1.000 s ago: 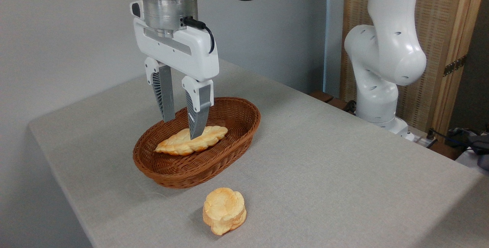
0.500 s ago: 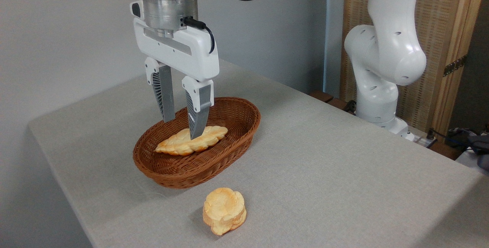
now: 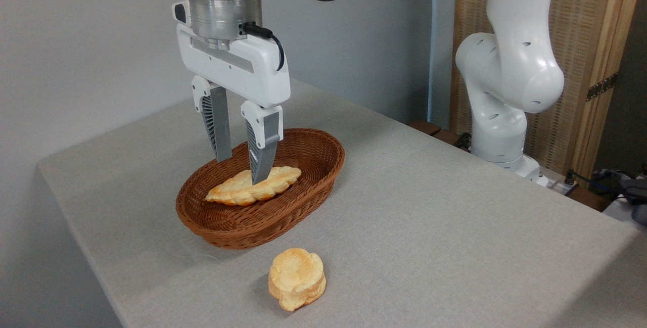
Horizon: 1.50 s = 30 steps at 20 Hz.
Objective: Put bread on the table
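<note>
A plain grey wall [image 3: 91,40] fills the left and the far side. At the right stands a wooden screen [image 3: 586,40] with woven panels and a metal hinge [image 3: 600,87]. The light is soft and even.

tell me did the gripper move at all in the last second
No. The gripper hangs open at the same spot over the bread, its fingertips lined up as before against the basket rim.

arm [image 3: 505,65]: white, rounded | tool [image 3: 240,171]: white, ribbed grey fingers
</note>
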Each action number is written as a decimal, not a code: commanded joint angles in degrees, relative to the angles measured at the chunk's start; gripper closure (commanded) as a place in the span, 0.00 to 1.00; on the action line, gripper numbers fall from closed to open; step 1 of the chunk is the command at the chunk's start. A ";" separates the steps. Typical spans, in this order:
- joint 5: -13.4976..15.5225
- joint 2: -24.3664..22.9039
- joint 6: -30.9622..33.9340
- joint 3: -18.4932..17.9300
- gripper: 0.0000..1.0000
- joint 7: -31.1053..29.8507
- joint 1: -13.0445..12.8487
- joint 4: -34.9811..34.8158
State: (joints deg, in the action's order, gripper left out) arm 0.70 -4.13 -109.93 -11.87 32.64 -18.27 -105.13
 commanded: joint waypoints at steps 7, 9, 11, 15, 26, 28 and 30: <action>-0.26 0.09 1.83 -0.35 0.00 -0.38 -0.27 1.15; -0.26 0.09 1.91 -0.35 0.00 -0.38 -0.27 1.15; -0.26 0.09 2.00 -0.35 0.00 -0.38 -0.27 1.15; -0.26 0.09 2.00 -0.35 0.00 -0.38 -0.27 1.15; 4.39 0.35 1.04 0.36 0.00 -0.12 -2.55 -0.51; 4.66 0.35 0.08 0.36 0.00 0.58 -4.83 -2.53; 4.66 0.27 -1.86 0.36 0.00 0.58 -6.86 -4.82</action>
State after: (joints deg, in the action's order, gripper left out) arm 4.54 -3.42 -109.72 -11.11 32.75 -22.00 -106.75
